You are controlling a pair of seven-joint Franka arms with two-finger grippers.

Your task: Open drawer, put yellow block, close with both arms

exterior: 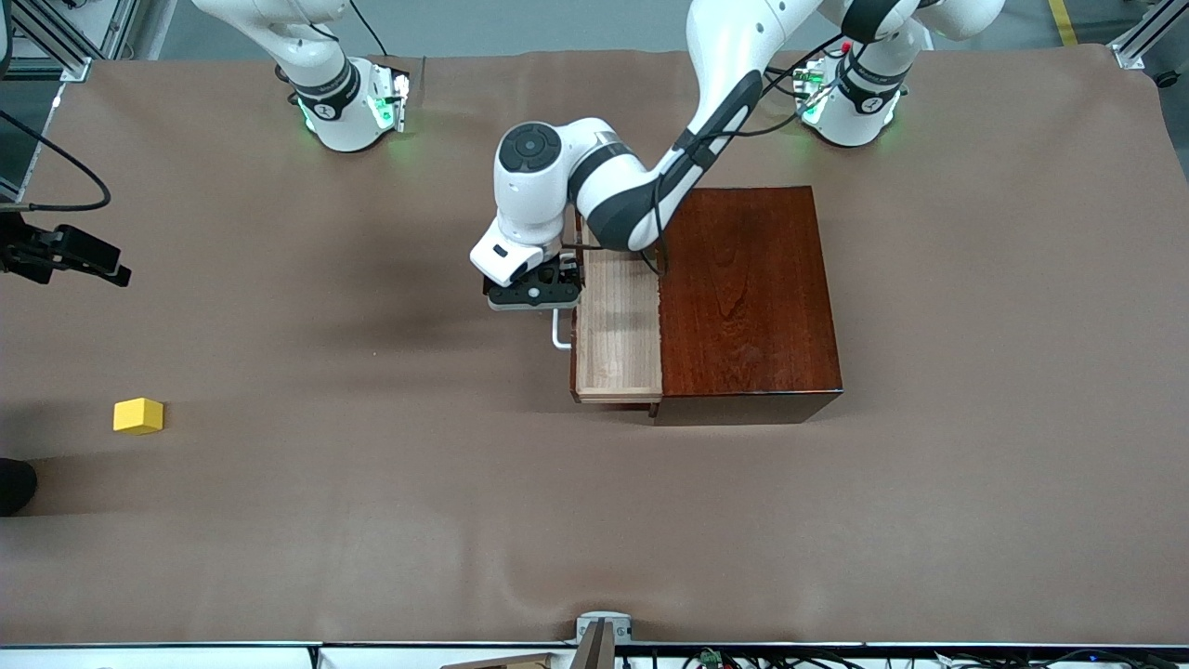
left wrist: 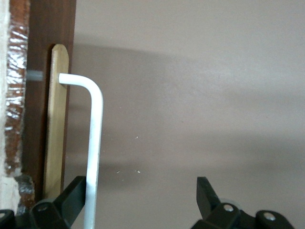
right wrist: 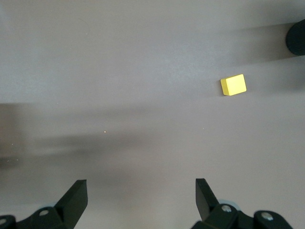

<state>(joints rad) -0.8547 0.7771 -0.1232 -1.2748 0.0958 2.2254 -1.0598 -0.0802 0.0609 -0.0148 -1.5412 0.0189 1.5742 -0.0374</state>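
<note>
The dark mahogany cabinet [exterior: 752, 297] stands mid-table with its drawer [exterior: 618, 325] pulled partly out, the pale-wood tray showing empty. My left gripper [exterior: 534, 295] is at the white handle [exterior: 560, 333]. In the left wrist view the left gripper [left wrist: 140, 183] is open, and the handle bar [left wrist: 95, 133] runs just inside one finger in front of the drawer front [left wrist: 47, 47]. The yellow block [exterior: 137, 415] lies on the table toward the right arm's end. My right gripper [exterior: 88, 258] hangs open above the table, empty. In the right wrist view the right gripper [right wrist: 141, 186] is well off the block [right wrist: 233, 85].
A dark round object [exterior: 14, 483] sits at the table's edge beside the block, nearer to the front camera; it also shows in the right wrist view as a dark round object [right wrist: 296, 37]. Brown cloth [exterior: 372, 520] covers the table. A camera mount [exterior: 602, 632] stands at the front edge.
</note>
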